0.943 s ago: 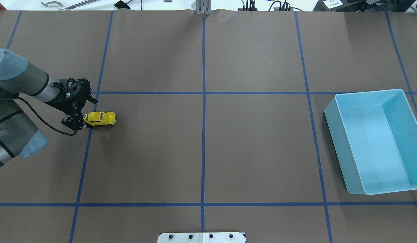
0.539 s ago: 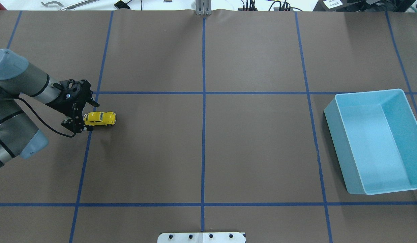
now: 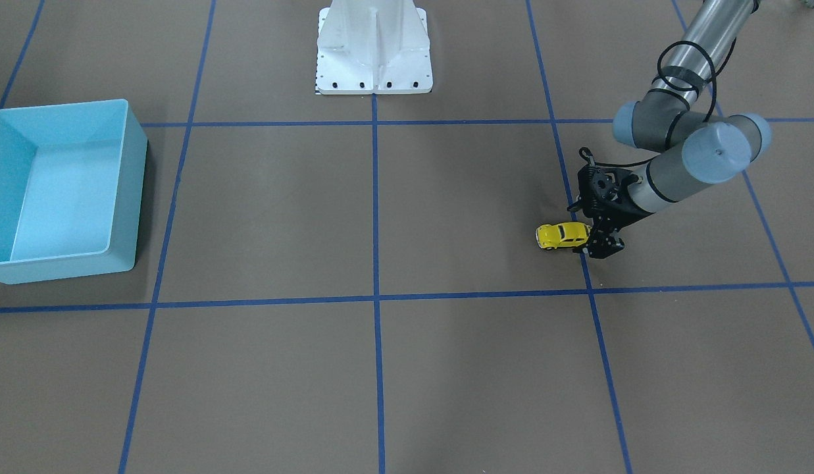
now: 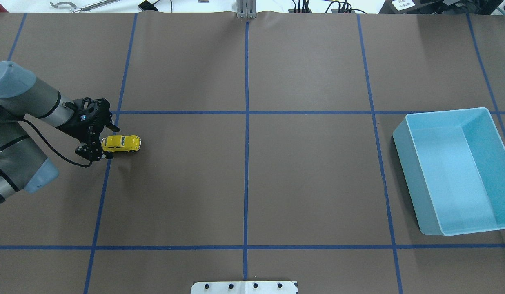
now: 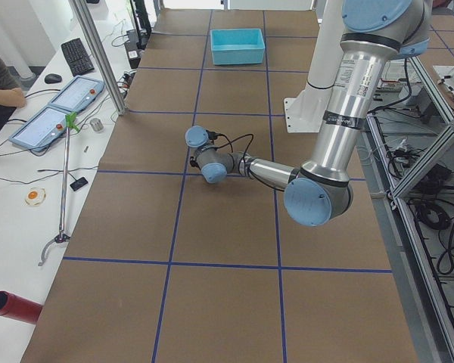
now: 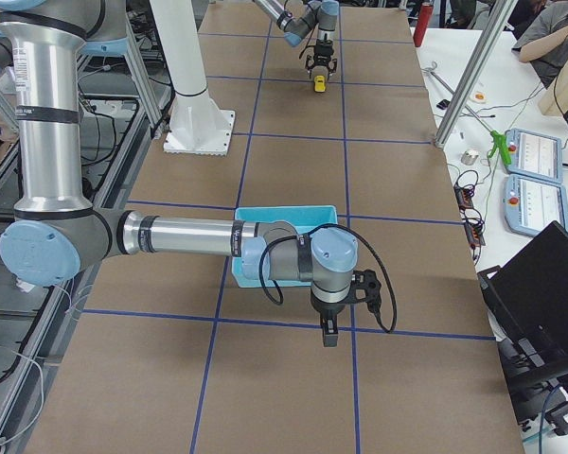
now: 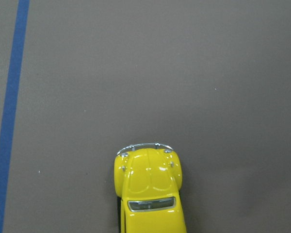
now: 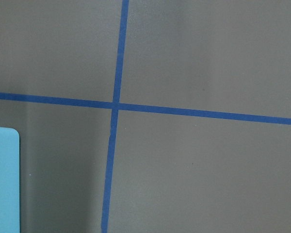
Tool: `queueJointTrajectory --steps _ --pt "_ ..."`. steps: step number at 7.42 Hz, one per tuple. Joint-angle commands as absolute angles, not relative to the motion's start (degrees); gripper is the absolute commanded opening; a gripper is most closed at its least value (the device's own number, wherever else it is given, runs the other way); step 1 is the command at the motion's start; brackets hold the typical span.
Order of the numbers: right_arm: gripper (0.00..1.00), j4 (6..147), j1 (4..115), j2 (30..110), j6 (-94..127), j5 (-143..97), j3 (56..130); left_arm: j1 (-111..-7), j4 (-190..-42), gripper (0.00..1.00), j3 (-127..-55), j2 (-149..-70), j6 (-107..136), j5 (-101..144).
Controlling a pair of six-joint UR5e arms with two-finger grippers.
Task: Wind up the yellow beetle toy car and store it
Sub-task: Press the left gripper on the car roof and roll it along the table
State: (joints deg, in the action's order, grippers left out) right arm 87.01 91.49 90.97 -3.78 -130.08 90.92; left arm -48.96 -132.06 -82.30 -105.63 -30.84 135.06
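Note:
The yellow beetle toy car stands on its wheels on the brown table at the left, nose pointing right. My left gripper is low at the car's rear, one finger on each side of it, jaws still wide open. The front-facing view shows the same: the car pokes out from between the open fingers. The left wrist view shows the car's bonnet and windscreen from above, no fingers. My right gripper shows only in the exterior right view, hanging over the table beside the bin; I cannot tell its state.
The light-blue bin stands empty at the far right of the table, at the far left in the front-facing view. Blue tape lines cross the brown mat. The robot's white base sits at the table's near middle edge.
The left gripper's fingers have stayed wide open around the car's rear. The car has barely shifted. The bin has not moved.

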Motion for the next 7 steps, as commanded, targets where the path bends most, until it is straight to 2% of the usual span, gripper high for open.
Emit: queueJointTrajectory --steps 1,4,7 --pt "1.00 87.01 91.49 90.97 -3.78 -130.08 90.88 -48.96 -132.19 0.79 -82.27 -105.73 -28.14 135.09" --pt "1.00 87.01 91.49 90.97 -3.78 -130.08 90.88 -48.96 -132.19 0.74 -82.27 -105.73 -28.04 135.09" --pt "1.00 87.01 91.49 90.97 -3.87 -130.08 90.88 -49.04 -132.19 0.55 -82.27 -105.56 -27.95 135.17"
